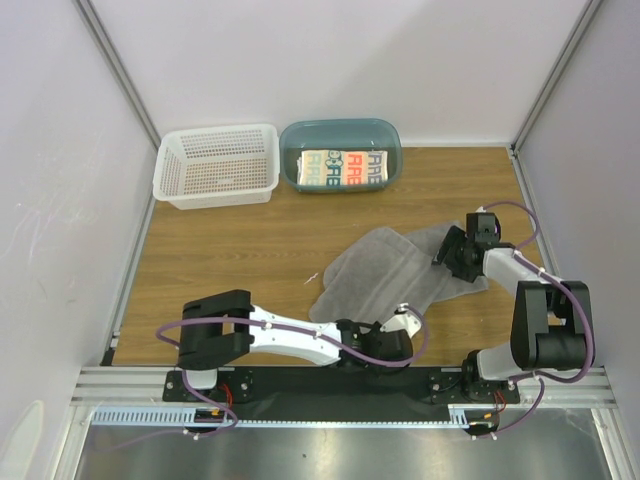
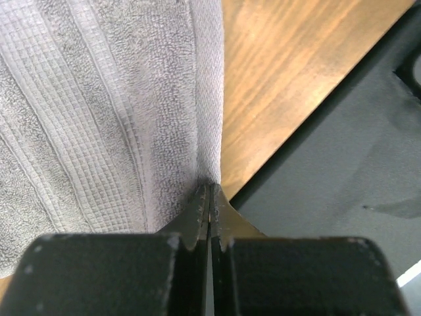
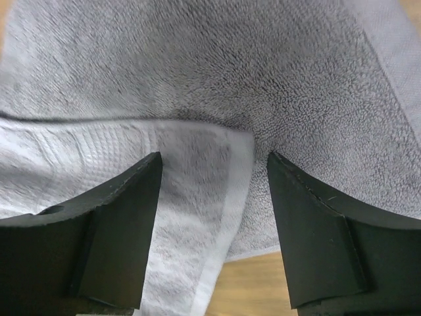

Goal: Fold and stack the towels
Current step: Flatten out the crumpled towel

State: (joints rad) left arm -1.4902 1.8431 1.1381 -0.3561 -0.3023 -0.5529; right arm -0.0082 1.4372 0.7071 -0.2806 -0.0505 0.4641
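Grey towel [image 1: 385, 270] pinched in closed left gripper [image 2: 210, 192]; right gripper [image 3: 212, 168] spread above it; basket [image 1: 215, 190] beyond.

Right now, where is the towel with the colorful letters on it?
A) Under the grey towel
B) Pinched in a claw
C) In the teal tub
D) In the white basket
C: the lettered towel lies folded inside the teal tub, which sits next to the white basket at the back of the table.

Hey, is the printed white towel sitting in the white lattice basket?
No, the printed white towel lies in the teal tub, beside the white lattice basket.
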